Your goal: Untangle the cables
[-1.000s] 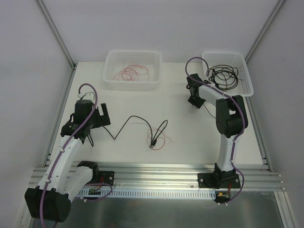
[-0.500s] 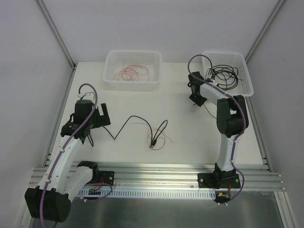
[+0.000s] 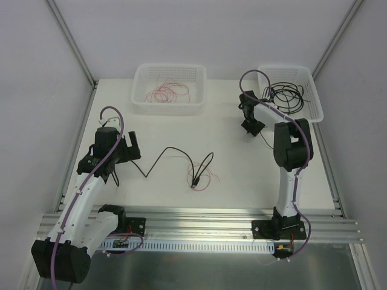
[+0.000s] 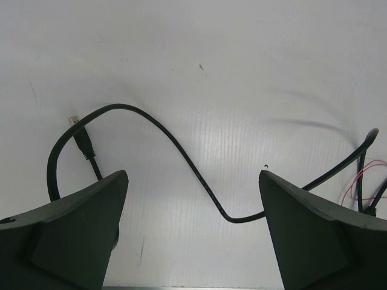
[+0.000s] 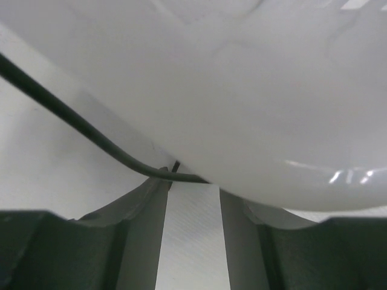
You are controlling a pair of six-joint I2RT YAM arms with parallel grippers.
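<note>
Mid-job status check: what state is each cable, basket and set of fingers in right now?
Left gripper: fingers open, over the black cable.
Right gripper: fingers apart, beside right basket.
Black cable: loose on table, overlapping red wire.
Left basket: holds red wires.
Right basket: holds coiled black cables.

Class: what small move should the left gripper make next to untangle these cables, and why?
Likely lower the left gripper and close on the black cable: its jaws stand open above it, and its other end overlaps the red wire.
</note>
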